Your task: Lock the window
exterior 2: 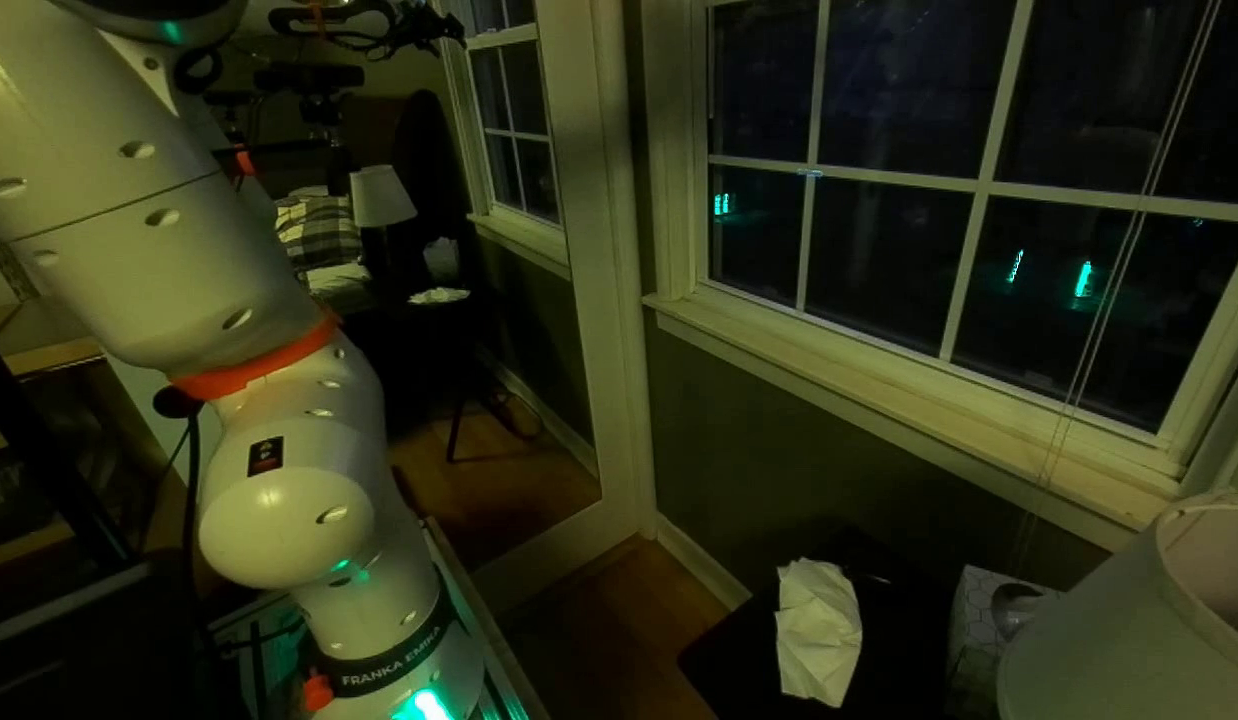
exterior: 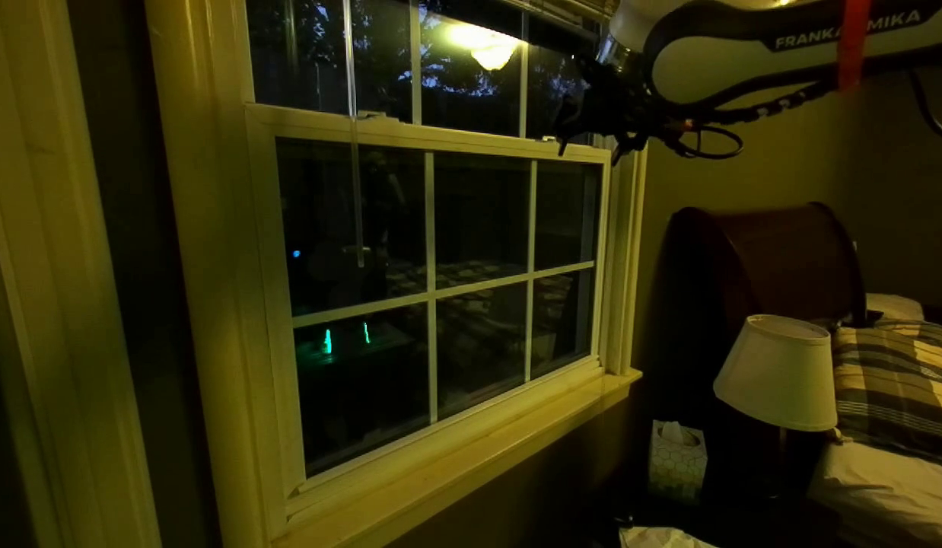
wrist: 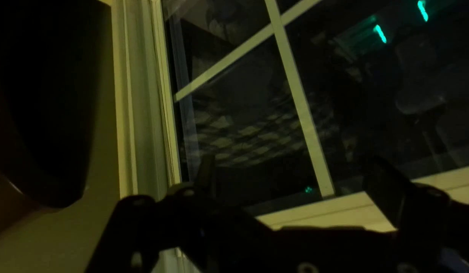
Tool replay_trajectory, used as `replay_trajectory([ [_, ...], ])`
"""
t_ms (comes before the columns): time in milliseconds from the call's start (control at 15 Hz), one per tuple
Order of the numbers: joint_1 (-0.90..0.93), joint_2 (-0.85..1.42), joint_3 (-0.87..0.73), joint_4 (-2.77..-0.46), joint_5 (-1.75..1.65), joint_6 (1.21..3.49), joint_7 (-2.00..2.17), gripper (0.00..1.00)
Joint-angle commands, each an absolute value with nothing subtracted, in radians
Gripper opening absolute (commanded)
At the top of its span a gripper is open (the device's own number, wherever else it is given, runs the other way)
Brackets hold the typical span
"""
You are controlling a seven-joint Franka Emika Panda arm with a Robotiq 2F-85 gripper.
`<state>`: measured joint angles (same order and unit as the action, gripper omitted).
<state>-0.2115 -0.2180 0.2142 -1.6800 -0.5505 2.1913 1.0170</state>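
Wrist view shows your gripper (wrist: 291, 167), jaws apart, before the window (wrist: 301, 98), where you could misjudge depth in dim light and knock the sash edge (exterior: 456, 140).

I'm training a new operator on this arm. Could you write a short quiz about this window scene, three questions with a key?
1. True or false: in the wrist view, the fingers stand apart.
2. In an exterior view, how many panes make up the lower sash of the window?
3. What stands beside the lamp? A, a potted plant; B, a kettle; C, a tissue box.

Key: 1, true; 2, six; 3, C.
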Motion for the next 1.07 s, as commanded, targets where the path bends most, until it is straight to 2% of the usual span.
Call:
replay_trajectory([
  [0,-0.197,-0.101,0.209,-1.544,-0.768,2.185,1.246,1.00],
  [400,-0.091,0.055,0.149,-1.340,-1.066,2.060,1.513,1.00],
  [733,-0.014,0.203,0.082,-1.146,-1.121,2.017,1.459,1.00],
  [1000,-0.044,0.313,0.103,-1.015,-1.142,2.035,1.390,1.00],
])
